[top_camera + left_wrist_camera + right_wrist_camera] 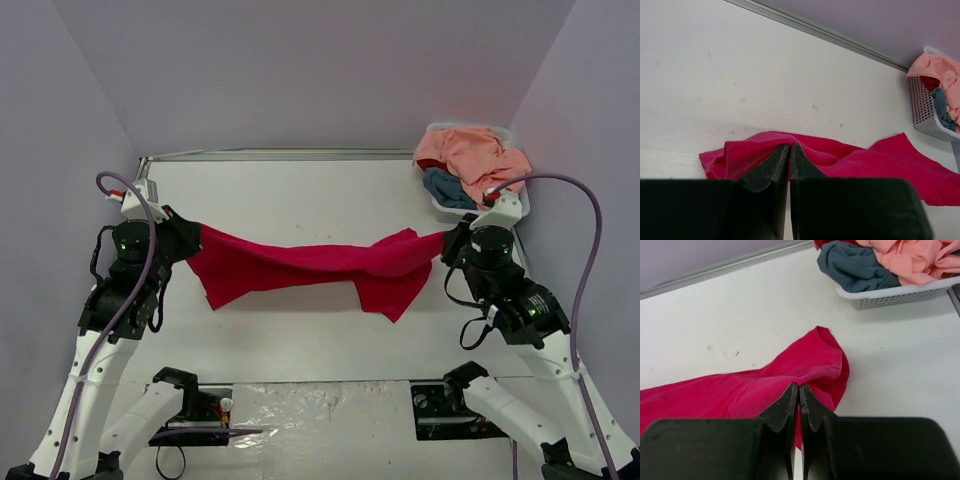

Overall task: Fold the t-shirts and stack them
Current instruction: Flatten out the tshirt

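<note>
Closest to me, the left pincer [186, 240] and right pincer [450, 243] are each clamped on an opposite end of the crimson t-shirt [300, 265]. I hold it stretched between them across the worktop [300, 195], its loose folds drooping. Peach t-shirt [475, 150] and teal t-shirt [447, 188] lie heaped in the white basket [890, 297], far right.

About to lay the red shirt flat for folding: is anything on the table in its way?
Nothing visible. The left gripper and right gripper are shut on the red shirt, stretched over bare table. The basket of other shirts sits at the far right corner, just beyond the right gripper.
</note>
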Robot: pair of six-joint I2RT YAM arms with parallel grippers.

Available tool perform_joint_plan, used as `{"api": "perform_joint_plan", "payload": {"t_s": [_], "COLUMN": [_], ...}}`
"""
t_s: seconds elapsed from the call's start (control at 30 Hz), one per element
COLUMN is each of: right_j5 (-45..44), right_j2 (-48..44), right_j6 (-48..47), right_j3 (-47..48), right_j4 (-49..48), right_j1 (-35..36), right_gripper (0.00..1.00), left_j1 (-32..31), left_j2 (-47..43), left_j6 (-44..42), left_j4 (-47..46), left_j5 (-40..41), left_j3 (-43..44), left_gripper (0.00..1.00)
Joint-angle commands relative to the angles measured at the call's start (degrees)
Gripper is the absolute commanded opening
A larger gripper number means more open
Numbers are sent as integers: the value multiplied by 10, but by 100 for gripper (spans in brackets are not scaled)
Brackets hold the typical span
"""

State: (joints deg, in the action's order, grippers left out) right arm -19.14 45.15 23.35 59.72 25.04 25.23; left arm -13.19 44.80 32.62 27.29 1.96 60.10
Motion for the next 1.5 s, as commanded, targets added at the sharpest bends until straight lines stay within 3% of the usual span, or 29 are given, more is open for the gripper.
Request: {"api": "perform_joint_plan", "payload": {"t_s": [0.0, 0.47, 0.73, 1.27, 1.47], "right_j5": [-26, -36, -58, -81, -35], "right_j2": [-22, -48, 5, 226, 338], "right_j6": [-8, -30, -45, -95, -98], "right_j3": [37, 137, 173, 206, 252], "right_j4": [6, 57, 39, -109, -155], "right_j1": [5, 4, 4, 3, -15], "right_gripper": [0, 0, 0, 0, 0], "left_j1": [-4, -4, -4, -4, -2], "left_j2": [-20, -68, -44, 96, 197], "left_j6": [-17, -32, -44, -67, -77], "left_j4": [-10, 36, 26, -34, -57], "left_j5": [-15, -41, -33, 12, 14], "left_j3": [38, 103, 120, 147, 189], "left_gripper": [2, 2, 2, 2, 2]}}
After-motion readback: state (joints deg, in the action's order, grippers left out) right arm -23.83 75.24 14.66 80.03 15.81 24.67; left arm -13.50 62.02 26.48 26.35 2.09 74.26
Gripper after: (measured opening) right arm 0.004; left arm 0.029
